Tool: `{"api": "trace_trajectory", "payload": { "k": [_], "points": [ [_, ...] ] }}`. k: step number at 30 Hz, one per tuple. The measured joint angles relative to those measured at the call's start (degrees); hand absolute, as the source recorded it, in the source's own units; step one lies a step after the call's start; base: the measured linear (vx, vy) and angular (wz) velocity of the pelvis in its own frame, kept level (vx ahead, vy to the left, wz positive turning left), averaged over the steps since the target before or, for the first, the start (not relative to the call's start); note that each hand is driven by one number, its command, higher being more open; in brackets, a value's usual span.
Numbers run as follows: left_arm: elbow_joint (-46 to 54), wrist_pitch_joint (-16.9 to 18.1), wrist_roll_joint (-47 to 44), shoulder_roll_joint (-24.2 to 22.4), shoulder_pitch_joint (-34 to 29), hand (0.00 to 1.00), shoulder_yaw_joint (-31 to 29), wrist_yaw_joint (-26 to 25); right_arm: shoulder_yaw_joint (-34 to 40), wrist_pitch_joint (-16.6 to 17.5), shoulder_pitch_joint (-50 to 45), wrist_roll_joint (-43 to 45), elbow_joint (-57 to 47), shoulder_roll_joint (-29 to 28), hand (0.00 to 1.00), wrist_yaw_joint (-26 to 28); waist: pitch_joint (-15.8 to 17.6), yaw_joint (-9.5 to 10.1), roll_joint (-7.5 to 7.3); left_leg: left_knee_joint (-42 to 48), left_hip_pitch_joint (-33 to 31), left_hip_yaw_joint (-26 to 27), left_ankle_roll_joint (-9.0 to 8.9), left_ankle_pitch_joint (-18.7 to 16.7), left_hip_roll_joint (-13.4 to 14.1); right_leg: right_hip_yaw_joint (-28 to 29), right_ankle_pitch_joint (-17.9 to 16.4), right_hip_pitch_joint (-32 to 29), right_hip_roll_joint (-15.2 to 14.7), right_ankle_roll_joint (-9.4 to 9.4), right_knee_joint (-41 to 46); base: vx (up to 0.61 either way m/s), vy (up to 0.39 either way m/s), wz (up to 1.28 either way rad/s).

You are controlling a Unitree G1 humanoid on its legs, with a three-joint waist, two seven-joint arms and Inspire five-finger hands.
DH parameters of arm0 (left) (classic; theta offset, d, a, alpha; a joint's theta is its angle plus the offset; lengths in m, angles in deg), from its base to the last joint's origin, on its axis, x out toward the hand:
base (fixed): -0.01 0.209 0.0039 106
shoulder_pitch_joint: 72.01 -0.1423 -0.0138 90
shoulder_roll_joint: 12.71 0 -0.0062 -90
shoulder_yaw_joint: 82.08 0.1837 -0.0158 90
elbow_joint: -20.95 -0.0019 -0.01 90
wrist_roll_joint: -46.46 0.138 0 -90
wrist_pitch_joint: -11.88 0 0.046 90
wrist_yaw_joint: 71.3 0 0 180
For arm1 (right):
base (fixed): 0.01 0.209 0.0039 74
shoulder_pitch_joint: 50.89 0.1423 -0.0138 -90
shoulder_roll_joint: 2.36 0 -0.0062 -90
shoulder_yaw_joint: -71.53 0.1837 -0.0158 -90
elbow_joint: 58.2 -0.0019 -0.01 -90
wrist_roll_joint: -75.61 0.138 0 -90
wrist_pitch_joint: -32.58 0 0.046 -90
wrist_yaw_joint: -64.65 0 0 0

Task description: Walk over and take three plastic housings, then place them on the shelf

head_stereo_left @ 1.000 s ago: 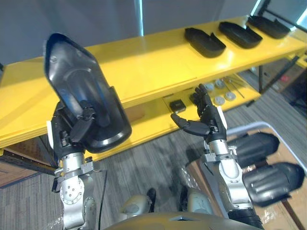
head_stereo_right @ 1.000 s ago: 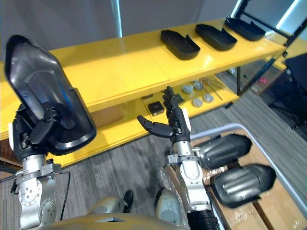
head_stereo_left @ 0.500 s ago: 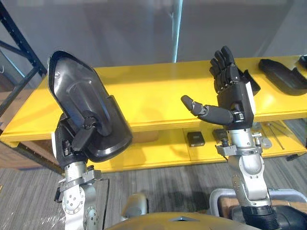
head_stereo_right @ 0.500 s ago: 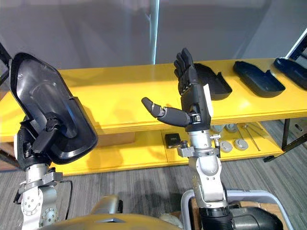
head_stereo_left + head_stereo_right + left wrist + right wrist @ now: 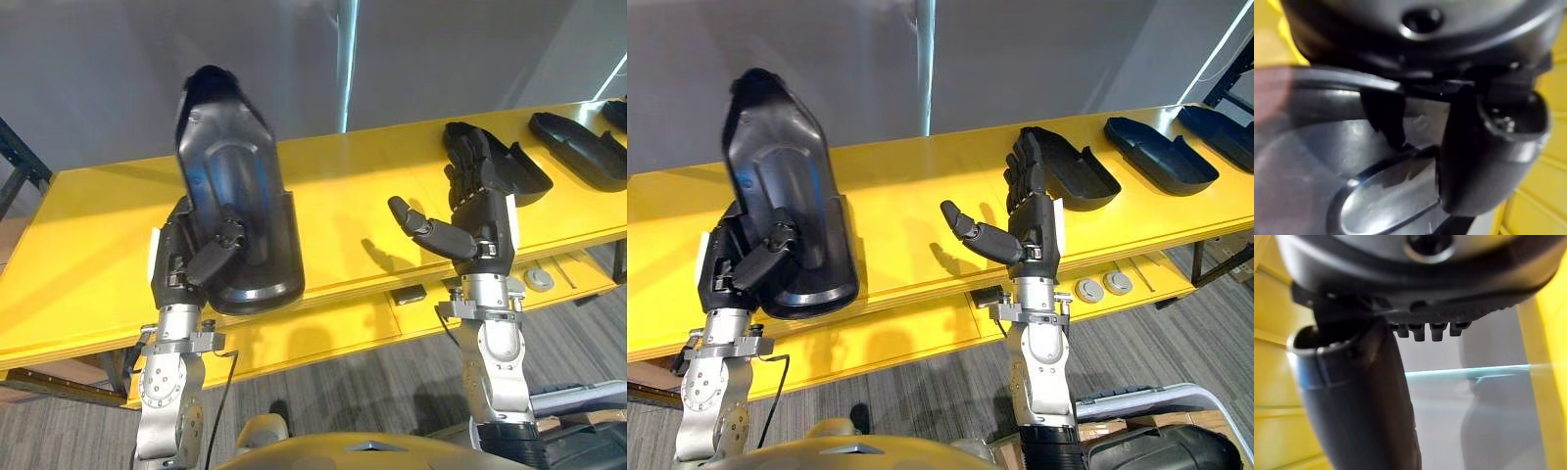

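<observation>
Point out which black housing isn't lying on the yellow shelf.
The housing gripped upright in the left hand; the three other housings lie flat on the shelf, behind and right of the open right hand.

The left hand (image 5: pixel 745 269) is curled round the lower end of a black plastic housing (image 5: pixel 779 166) and holds it upright, hollow side to the camera, in front of the yellow shelf (image 5: pixel 901 186). To the right, the right hand (image 5: pixel 1034 230) is raised with straight fingers, its thumb pointing left, and it holds nothing. On the shelf lie a second housing (image 5: pixel 1078 174) just behind this hand, a third housing (image 5: pixel 1161 155) and a fourth housing (image 5: pixel 1225 127) further right. On the lower board (image 5: pixel 911 338) are two round grey discs (image 5: pixel 1089 290) and a small black box (image 5: pixel 986 296).
</observation>
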Motion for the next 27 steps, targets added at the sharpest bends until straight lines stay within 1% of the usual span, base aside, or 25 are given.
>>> {"api": "trace_trajectory", "payload": {
  "k": [1, 2, 3, 4, 5, 7, 8, 10, 11, 13, 14, 16, 17, 19, 22, 23, 24, 25, 27],
  "points": [
    [0.04, -2.32, 0.12, 0.82, 1.45, 0.00, 1.28, 0.30, -0.28, -0.19, -0.40, -0.45, -0.02, 0.01, 1.00, -0.12, -0.04, -0.47, 0.03, -1.17, 0.10, 0.32, -0.01, 0.82, -0.16, -0.41, 0.00, -0.04, -0.04, 0.00, -0.64, -0.03, -0.003, 0.04],
    [0.04, -3.51, 0.27, 1.18, 2.26, 0.00, 1.98, 0.30, -0.31, -0.48, -0.50, -0.51, -0.05, 0.01, 1.00, -0.12, -0.04, -0.61, 0.08, -1.88, 0.17, 0.59, -0.03, 1.28, -0.21, -0.63, 0.00, -0.20, 0.02, 0.00, -0.97, -0.05, -0.008, -0.15],
    [0.04, -5.77, 0.28, 1.82, 3.97, 0.00, 3.37, 0.12, -0.23, -1.44, -0.50, -0.88, -0.14, 0.06, 1.00, -0.12, -0.05, -0.66, 0.08, -3.30, 0.46, 1.41, -0.22, 2.22, -0.22, -0.58, 0.00, -0.80, 0.24, 0.00, -1.59, -0.07, -0.024, -0.32],
    [-0.03, -7.90, 0.30, 2.20, 5.57, 0.00, 4.85, -0.67, -0.20, -2.23, -0.56, -1.10, -0.26, 0.26, 1.00, 0.03, -0.05, -1.16, 0.10, -4.77, 0.97, 2.09, -0.42, 3.16, 0.01, -0.57, 0.00, -0.91, 0.51, 0.01, -2.01, -0.07, -0.029, -0.32],
    [-0.22, -8.97, 0.31, 2.30, 6.46, 0.00, 5.80, -1.22, -0.18, -2.42, -0.69, -1.15, -0.34, 0.46, 1.00, 0.13, -0.07, -1.74, 0.12, -5.46, 1.23, 2.23, -0.45, 3.65, 0.05, -0.57, 0.04, -0.85, 0.63, 0.07, -2.35, -0.08, -0.041, -0.25],
    [-2.84, -12.59, 0.80, 2.55, 10.96, 0.00, 9.38, -3.75, 0.06, -3.55, -1.72, -1.19, -2.11, 1.18, 1.00, 0.65, -0.10, -3.28, 0.54, -8.65, 3.34, 3.50, -0.75, 5.42, 0.63, 0.50, 0.09, -0.93, 1.31, 0.16, -2.39, -0.08, -0.029, -0.25],
    [-3.75, -13.26, 1.53, 2.70, 12.20, 0.00, 9.94, -4.52, -0.01, -3.62, -1.87, -1.19, -2.63, 1.32, 1.00, 0.95, -0.10, -3.55, 0.55, -9.47, 4.02, 4.00, -1.07, 5.66, 0.84, 0.87, 0.09, -0.99, 1.52, 0.16, -2.40, -0.09, -0.027, -0.37],
    [-9.94, -15.32, 2.89, 2.71, 18.72, 0.00, 11.68, -7.88, -0.07, -3.79, -2.68, -0.80, -6.03, 2.73, 1.00, 2.21, -0.19, -4.50, 0.77, -9.74, 4.18, 5.68, -1.40, 5.89, 1.62, 2.00, 0.05, -2.02, 2.07, 0.26, -2.43, -0.10, -0.028, -0.41],
    [-11.48, -15.81, 2.89, 2.72, 20.10, 0.00, 11.68, -8.83, -0.10, -3.79, -2.63, -0.58, -6.75, 2.91, 1.00, 2.78, -0.19, -5.01, 0.84, -9.75, 4.18, 6.05, -1.47, 6.02, 1.84, 2.36, 0.12, -2.29, 2.25, 0.37, -2.44, -0.11, -0.021, -0.37],
    [-17.35, -17.06, 3.06, 2.72, 24.46, 0.00, 11.29, -13.41, -0.13, -3.76, -2.66, 3.07, -8.48, 2.92, 1.00, 6.46, -0.33, -6.41, 1.04, -9.77, 4.35, 7.46, -1.69, 6.50, 2.81, 3.70, 0.18, -3.25, 3.05, 0.43, -2.34, -0.10, -0.021, -0.33],
    [-18.59, -17.11, 3.26, 2.72, 25.15, 0.00, 11.10, -14.59, -0.19, -3.75, -2.66, 3.83, -8.60, 2.92, 1.00, 7.59, -0.40, -6.69, 1.09, -9.78, 4.38, 7.66, -1.51, 6.75, 3.02, 4.05, 0.22, -3.53, 3.25, 0.46, -2.27, -0.07, -0.028, -0.28],
    [-23.13, -17.41, 4.22, 2.59, 27.46, 0.00, 10.50, -19.31, -0.39, -3.79, -3.09, 5.36, -8.61, 3.08, 1.00, 11.28, -0.63, -7.61, 1.48, -9.78, 4.43, 8.38, -1.73, 7.02, 3.70, 4.66, 0.54, -4.00, 3.89, 0.60, -2.21, -0.05, -0.031, -0.18],
    [-24.02, -17.41, 4.25, 2.57, 27.74, 0.00, 10.15, -20.18, -0.65, -3.79, -3.26, 5.35, -8.61, 3.14, 1.00, 11.73, -0.67, -7.73, 1.53, -9.78, 4.55, 8.53, -1.79, 7.06, 3.83, 4.84, 0.73, -4.01, 4.02, 0.79, -2.22, -0.03, -0.026, -0.12],
    [-26.94, -17.61, 4.22, 2.48, 29.12, 0.00, 8.32, -24.20, -2.23, -3.80, -4.17, 5.34, -8.58, 3.71, 1.00, 13.22, -0.73, -8.19, 1.63, -9.78, 4.73, 8.79, -2.00, 7.20, 4.24, 5.10, 0.89, -4.34, 4.40, 0.68, -2.21, -0.04, -0.026, -0.08],
    [-29.33, -18.16, 4.27, 2.38, 31.28, 0.00, 6.08, -28.47, -3.72, -3.94, -4.91, 5.34, -8.41, 4.33, 1.00, 14.62, -0.75, -8.17, 1.61, -9.79, 4.71, 9.17, -2.11, 7.27, 4.58, 5.58, 0.99, -4.69, 4.72, 0.55, -2.14, -0.02, -0.018, -0.08],
    [-31.14, -18.43, 4.32, 2.26, 33.08, 0.00, 4.59, -31.35, -4.49, -4.15, -4.90, 5.32, -8.38, 4.37, 1.00, 15.32, -0.76, -8.24, 1.61, -9.78, 4.62, 9.37, -2.15, 7.37, 4.71, 5.84, 1.17, -4.96, 4.85, 0.49, -2.07, -0.01, -0.014, -0.07],
    [-31.79, -18.67, 4.39, 2.25, 33.81, 0.00, 4.09, -32.51, -4.73, -4.29, -4.88, 5.33, -8.38, 4.37, 1.00, 15.53, -0.76, -8.24, 1.60, -9.78, 4.59, 9.43, -2.16, 7.41, 4.76, 5.92, 1.27, -5.02, 4.90, 0.44, -2.08, -0.01, -0.015, -0.08],
    [-33.16, -19.56, 4.50, 2.24, 35.74, 0.00, 3.03, -34.90, -4.88, -4.84, -4.87, 5.33, -8.38, 4.37, 1.00, 16.12, -0.80, -8.22, 1.54, -9.78, 4.53, 9.58, -2.15, 7.49, 4.82, 6.16, 1.47, -5.14, 4.99, 0.34, -2.09, -0.01, -0.007, -0.05],
    [-34.92, -20.08, 4.48, 2.28, 38.15, 0.00, 2.19, -36.81, -5.16, -5.23, -4.80, 5.36, -8.38, 4.39, 1.00, 16.25, -0.95, -8.24, 1.47, -9.78, 4.15, 9.77, -2.11, 7.59, 4.82, 6.59, 1.60, -5.74, 5.05, 0.43, -1.99, -0.02, -0.004, -0.05]
  ]
}}
